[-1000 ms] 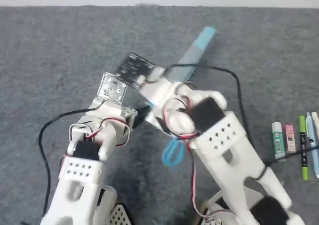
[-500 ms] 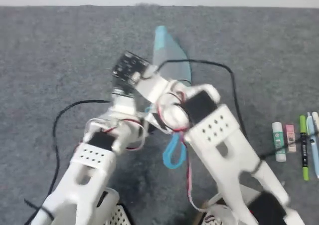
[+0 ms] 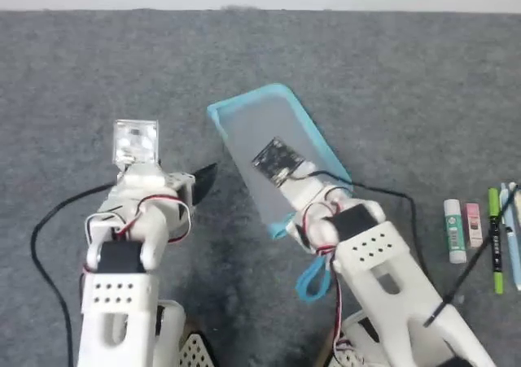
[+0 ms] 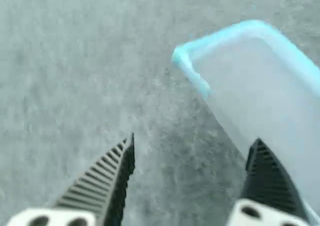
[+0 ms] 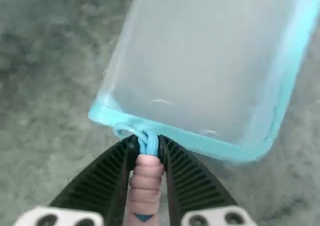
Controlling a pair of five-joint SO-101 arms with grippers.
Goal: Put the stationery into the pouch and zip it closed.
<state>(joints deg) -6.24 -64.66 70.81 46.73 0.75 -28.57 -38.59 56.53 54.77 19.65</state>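
Observation:
A translucent pouch [image 3: 273, 143] with blue edging lies flat on the grey carpet mid-table. In the right wrist view my right gripper [image 5: 145, 148] is shut on the pouch's pink zipper pull [image 5: 145, 178] at the pouch [image 5: 210, 65] corner nearest me. From above, that gripper [image 3: 286, 220] sits at the pouch's near end, with a blue loop strap [image 3: 313, 277] trailing under the arm. My left gripper [image 4: 192, 168] is open and holds nothing, just left of the pouch [image 4: 265, 85]. In the high view the left gripper [image 3: 201, 182] hovers beside the pouch's left edge.
Stationery lies in a row at the table's right edge: a glue stick [image 3: 454, 230], a pink eraser [image 3: 473, 225], a green pen [image 3: 496, 241] and a light blue pen [image 3: 510, 235]. A black cable [image 3: 472, 261] crosses them.
The pouch, held up by the right gripper alone earlier, now lies flat. The left arm has drawn back to the left. The right arm pulled back toward the near edge.

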